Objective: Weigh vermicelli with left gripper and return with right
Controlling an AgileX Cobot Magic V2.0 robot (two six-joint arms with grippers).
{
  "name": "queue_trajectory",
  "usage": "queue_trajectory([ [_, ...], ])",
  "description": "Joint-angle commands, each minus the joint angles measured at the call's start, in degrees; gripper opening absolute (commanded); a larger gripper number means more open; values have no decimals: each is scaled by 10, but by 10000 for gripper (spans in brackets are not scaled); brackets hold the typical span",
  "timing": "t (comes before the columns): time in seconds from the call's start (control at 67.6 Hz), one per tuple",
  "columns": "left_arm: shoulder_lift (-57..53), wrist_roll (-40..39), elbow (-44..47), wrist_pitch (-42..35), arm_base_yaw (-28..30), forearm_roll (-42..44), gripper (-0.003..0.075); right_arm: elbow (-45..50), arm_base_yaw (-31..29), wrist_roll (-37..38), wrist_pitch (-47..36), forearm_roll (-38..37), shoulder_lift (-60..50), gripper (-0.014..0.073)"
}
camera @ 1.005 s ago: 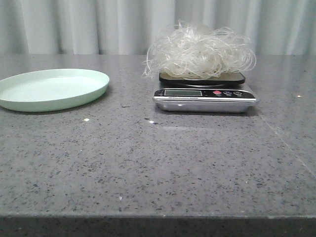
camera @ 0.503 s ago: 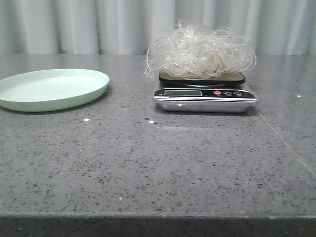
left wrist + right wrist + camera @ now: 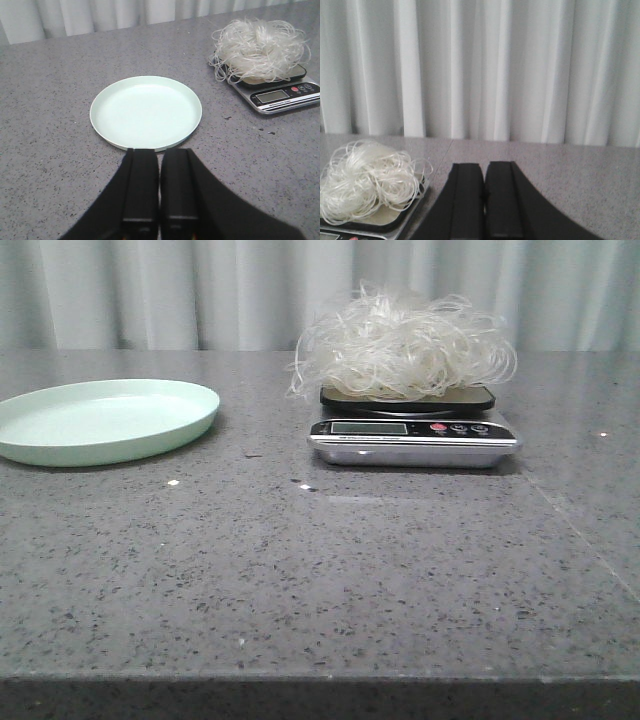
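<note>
The vermicelli [image 3: 405,343], a fluffy white tangle of thin strands, lies on the black pan of a silver kitchen scale [image 3: 414,436] at the table's back centre. It also shows in the left wrist view [image 3: 259,49] and the right wrist view [image 3: 367,178]. A pale green plate [image 3: 100,420] sits at the left, with nothing on it. My left gripper [image 3: 159,151] is shut and holds nothing, just short of the plate's rim [image 3: 150,147]. My right gripper [image 3: 484,165] is shut and holds nothing, to the right of the scale [image 3: 395,225]. Neither gripper shows in the front view.
The grey speckled tabletop [image 3: 320,570] has a seam line [image 3: 580,540] running at the right. A pale curtain [image 3: 200,290] hangs behind the table. Small white crumbs [image 3: 173,482] lie in front of the plate and scale.
The front view has shifted very slightly; the vermicelli, scale and plate keep their places.
</note>
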Motion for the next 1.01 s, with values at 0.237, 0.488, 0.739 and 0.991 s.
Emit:
queue_trajectory([
  [0.237,6,-5,-15,-42,-3,4,134,-42,-1,-7,-23,-1,44,151],
  [0.488,6,-5,-15,-42,-3,4,134,-42,-1,-7,-35,6,44,151],
  [0.739,6,-5,-15,-42,-3,4,134,-42,-1,-7,-19,8,44,151],
  [0.991,6,-5,-15,-42,-3,4,134,-42,-1,-7,24,8,44,526],
])
